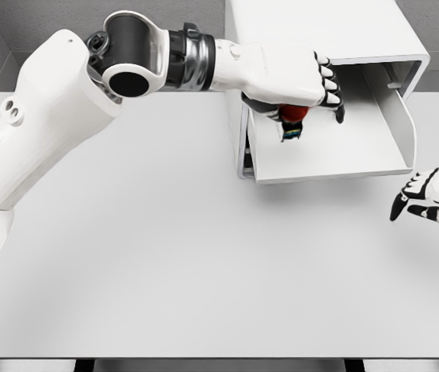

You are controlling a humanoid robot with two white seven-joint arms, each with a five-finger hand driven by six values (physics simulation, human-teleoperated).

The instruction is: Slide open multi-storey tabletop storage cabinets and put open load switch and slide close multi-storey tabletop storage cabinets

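Nearest to us, the white bench point(165, 263) lies bare across the lower view. At its right edge our right hand point(430, 203) hovers just above the surface, its dark fingers point(402, 208) loosely spread and holding nothing, well apart from the work.

Farther back, our left arm reaches across from the left, and the left hand point(301, 81) hangs over the cabinet's pulled-out drawer point(336, 159). Its fingers curl around the load switch point(292, 118), a small thing with a red top and a darker body below, held above the drawer's left end and not yet resting on the drawer floor, as far as we can tell.

Behind that stands the multi-storey storage cabinet point(320, 31), white, at the far right of the bench, its lower drawer already slid open toward us.

We judge the opening step done and the placing step in hand. Next, we would need to lower the switch until it sits on the drawer floor, clear of the side walls, let the fingers go, lift the hand out, and only then push the drawer front back in.

We can read no brand, label or writing on the cabinet; a small greenish patch on the switch is too small to read.
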